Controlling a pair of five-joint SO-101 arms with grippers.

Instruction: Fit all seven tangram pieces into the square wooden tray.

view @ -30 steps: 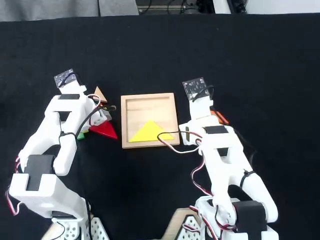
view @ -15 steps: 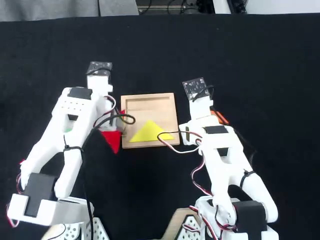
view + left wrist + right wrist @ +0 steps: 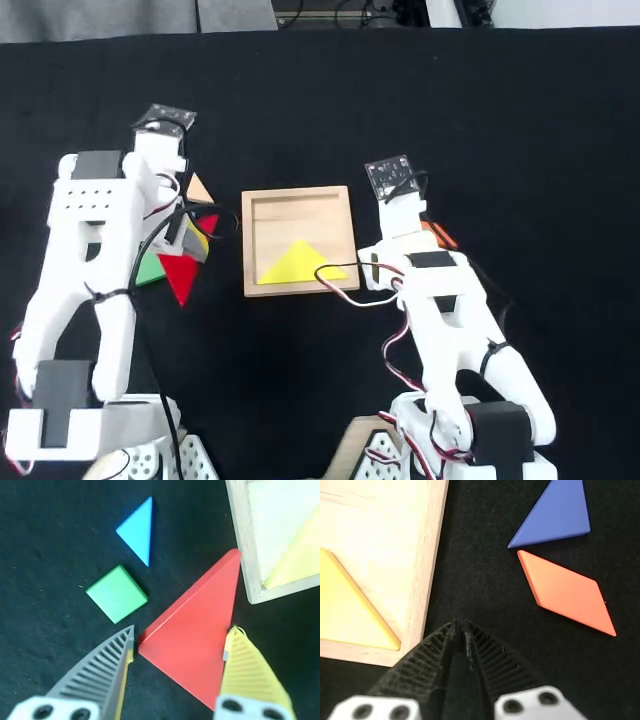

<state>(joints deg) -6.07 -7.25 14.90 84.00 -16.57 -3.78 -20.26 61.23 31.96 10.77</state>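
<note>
The square wooden tray (image 3: 247, 240) holds a yellow triangle (image 3: 300, 263) at its near edge. My left gripper (image 3: 182, 628) is shut on the large red triangle (image 3: 195, 640), which hangs left of the tray (image 3: 243, 555) in the high view (image 3: 181, 275). Below it on the cloth lie a green square (image 3: 116, 593) and a light blue triangle (image 3: 139, 530). My right gripper (image 3: 465, 626) is shut and empty, just outside the tray's right rim (image 3: 431, 570). A blue triangle (image 3: 555, 515) and an orange parallelogram (image 3: 565, 592) lie ahead of it.
A tan triangle (image 3: 200, 188) lies on the black cloth by the left arm, up-left of the tray. The right arm (image 3: 440, 300) stands close against the tray's right side. Open cloth stretches behind the tray and at the far right.
The left arm took the red triangle from beside the tray, carried it toward the tray's left rim, then swung back left with it held higher. The right arm kept still.
</note>
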